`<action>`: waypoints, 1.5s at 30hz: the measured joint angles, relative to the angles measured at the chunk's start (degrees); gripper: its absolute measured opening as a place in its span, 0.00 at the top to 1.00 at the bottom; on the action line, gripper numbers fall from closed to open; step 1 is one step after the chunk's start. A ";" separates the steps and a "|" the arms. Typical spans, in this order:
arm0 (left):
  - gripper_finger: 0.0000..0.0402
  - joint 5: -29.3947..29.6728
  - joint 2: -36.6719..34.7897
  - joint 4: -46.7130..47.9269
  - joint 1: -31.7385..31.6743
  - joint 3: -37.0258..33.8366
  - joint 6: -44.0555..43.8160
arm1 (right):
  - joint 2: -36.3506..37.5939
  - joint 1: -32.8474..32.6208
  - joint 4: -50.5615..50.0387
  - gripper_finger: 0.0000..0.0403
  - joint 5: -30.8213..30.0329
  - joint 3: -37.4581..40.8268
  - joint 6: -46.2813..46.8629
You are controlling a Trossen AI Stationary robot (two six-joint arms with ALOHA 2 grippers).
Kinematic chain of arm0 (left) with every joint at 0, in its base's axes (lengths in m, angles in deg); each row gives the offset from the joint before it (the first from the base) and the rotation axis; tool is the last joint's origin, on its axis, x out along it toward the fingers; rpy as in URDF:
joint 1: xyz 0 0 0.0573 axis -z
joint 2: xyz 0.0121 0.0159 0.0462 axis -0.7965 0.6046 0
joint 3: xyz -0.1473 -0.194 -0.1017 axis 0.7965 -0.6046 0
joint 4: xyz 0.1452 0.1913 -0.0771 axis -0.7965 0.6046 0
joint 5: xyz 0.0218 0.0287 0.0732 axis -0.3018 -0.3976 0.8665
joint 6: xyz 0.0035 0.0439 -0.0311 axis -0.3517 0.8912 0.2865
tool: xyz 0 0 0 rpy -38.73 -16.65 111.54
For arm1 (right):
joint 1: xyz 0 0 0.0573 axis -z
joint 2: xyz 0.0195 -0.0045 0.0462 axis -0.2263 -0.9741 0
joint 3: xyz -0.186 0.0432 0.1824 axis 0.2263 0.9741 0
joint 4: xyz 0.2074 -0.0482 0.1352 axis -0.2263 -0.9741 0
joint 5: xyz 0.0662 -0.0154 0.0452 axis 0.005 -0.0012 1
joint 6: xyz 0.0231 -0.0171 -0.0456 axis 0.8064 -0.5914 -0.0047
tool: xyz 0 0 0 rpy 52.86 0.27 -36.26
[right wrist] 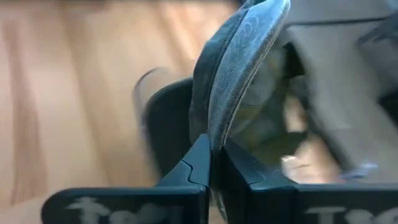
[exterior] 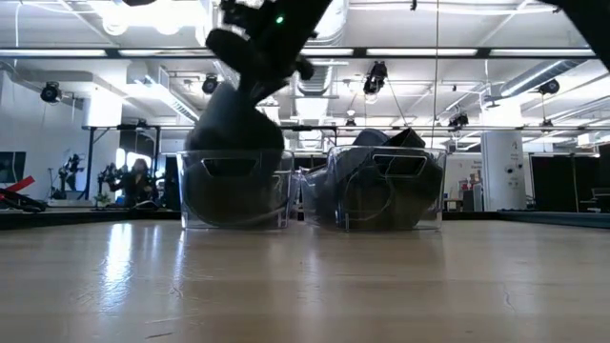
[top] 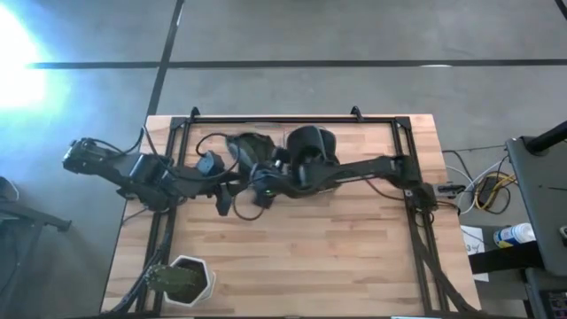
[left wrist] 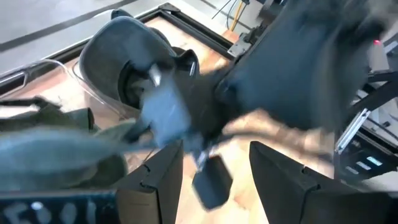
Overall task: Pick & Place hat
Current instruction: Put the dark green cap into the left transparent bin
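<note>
Two clear bins stand side by side at the table's far middle, the left bin [top: 248,146] [exterior: 233,191] and the right bin [top: 312,146] [exterior: 381,186], each with dark hats in it. My right gripper [top: 264,182] [exterior: 250,57] [right wrist: 214,165] is shut on a blue-grey hat [exterior: 233,133] [right wrist: 239,62] above the left bin. My left gripper [top: 221,199] [left wrist: 214,168] is open and empty just to the near left of the bins. A dark cap [left wrist: 124,68] lies in the right bin, and an olive hat [left wrist: 50,155] lies closer to my left gripper. My right gripper pinches a thin edge of the hat [right wrist: 216,134] between its two shut fingers. It comes at the hat from above. The hat hangs below the fingers as a dark dome [exterior: 233,124] over the left bin's rim. Its lower part merges with the dark things in the bin.
A white pot with a green plant [top: 182,279] stands at the table's near left corner. A black frame [top: 292,118] runs along the far edge and down both sides. Cables [top: 478,186] lie off the right edge. Bare wood [top: 310,248] lies in front of the bins.
</note>
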State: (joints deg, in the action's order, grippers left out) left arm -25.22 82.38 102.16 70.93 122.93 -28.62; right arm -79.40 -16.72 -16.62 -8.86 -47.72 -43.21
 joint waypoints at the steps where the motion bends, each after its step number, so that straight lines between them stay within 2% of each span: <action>1: 0.55 -0.04 -0.15 0.38 0.00 0.26 -0.29 | -1.86 0.10 -1.77 0.97 1.74 -2.04 -0.04; 5: 0.55 -0.02 -1.42 0.76 0.00 0.60 -0.01 | -8.21 0.22 -7.74 0.93 5.00 -8.84 -1.50; 12: 0.55 0.22 -3.80 2.37 0.04 0.60 0.02 | -12.39 0.35 -12.59 0.76 5.68 -15.38 -1.95; 22: 0.55 2.63 -4.47 10.24 -0.02 0.38 -0.29 | -11.04 0.85 -17.44 0.52 5.46 -14.15 -0.09; 32: 0.55 2.98 -4.47 14.72 -0.02 0.36 -1.34 | -9.22 1.25 -18.39 0.46 5.05 -8.82 0.37; 36: 0.55 5.32 -4.47 21.54 -0.02 0.18 -6.60 | -6.05 0.06 -18.08 0.46 3.31 -7.74 -0.53; 40: 0.55 8.69 -4.65 27.53 -0.22 -2.52 -17.47 | -3.35 -0.13 -18.26 0.46 1.93 -6.78 -0.91; 45: 0.55 10.59 -5.51 28.17 -2.68 -7.71 -30.28 | 1.57 -0.03 -18.08 0.46 1.84 -4.64 -0.36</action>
State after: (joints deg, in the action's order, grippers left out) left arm -14.64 76.87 130.33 68.25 115.22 -58.90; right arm -77.83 -16.75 -34.69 -7.02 -52.35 -43.58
